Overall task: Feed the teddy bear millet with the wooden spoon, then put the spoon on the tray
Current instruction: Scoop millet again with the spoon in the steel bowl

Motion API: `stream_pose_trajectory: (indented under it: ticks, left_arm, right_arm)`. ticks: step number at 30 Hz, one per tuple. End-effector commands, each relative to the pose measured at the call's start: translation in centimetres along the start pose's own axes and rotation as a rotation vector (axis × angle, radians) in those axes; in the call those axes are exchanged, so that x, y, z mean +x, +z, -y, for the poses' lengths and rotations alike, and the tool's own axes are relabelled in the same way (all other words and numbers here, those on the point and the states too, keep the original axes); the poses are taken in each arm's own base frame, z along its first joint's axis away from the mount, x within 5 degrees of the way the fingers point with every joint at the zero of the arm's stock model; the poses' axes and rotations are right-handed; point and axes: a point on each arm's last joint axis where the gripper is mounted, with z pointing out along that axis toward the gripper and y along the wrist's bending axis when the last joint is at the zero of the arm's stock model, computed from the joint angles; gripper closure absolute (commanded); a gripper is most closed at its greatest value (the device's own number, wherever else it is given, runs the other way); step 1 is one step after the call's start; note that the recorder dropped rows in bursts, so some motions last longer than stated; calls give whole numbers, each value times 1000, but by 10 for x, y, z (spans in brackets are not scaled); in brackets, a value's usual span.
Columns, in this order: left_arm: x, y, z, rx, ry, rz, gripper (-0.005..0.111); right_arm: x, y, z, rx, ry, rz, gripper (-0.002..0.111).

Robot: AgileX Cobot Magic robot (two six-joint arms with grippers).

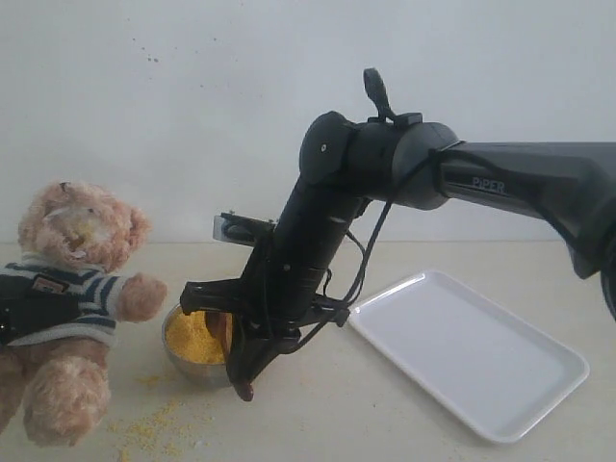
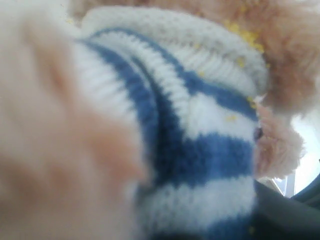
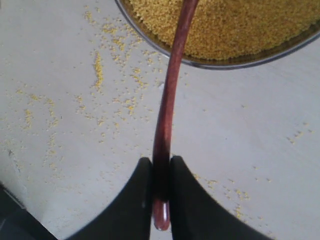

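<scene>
The teddy bear (image 1: 72,289) stands upright at the left, with yellow grains on its muzzle. My left gripper (image 1: 24,310) shows as a black finger across its striped chest, clasped on the torso. The left wrist view is filled by the bear's blurred striped shirt (image 2: 200,150), and one dark jaw shows at the lower right. My right gripper (image 3: 161,162) reaches across to the steel bowl (image 3: 240,62) and is shut on the wooden spoon (image 3: 170,90) near its handle end. The spoon's bowl end dips into the millet (image 3: 235,25). In the exterior view the right gripper (image 1: 243,371) hangs beside the bowl (image 1: 188,364).
The white tray (image 1: 472,356) lies on the table at the right, with nothing on it. Loose millet grains (image 1: 154,423) are scattered in front of the bowl and the bear, and also on the table by the bowl's rim (image 3: 97,67). The right arm (image 1: 520,183) spans above the tray.
</scene>
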Motion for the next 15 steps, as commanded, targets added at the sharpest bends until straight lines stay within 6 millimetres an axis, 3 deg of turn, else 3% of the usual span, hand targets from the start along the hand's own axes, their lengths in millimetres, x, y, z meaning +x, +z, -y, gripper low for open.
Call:
stream_pose_trajectory:
  ticks: [1,15]
  left_arm:
    - [-4,0,4,28,-8,21,103]
    - [-3,0,4,28,-12,19,103]
  right_arm:
    - [0,-2,-2,3,10,5,109]
    - [-1,4,-7,-74,29,-7,109]
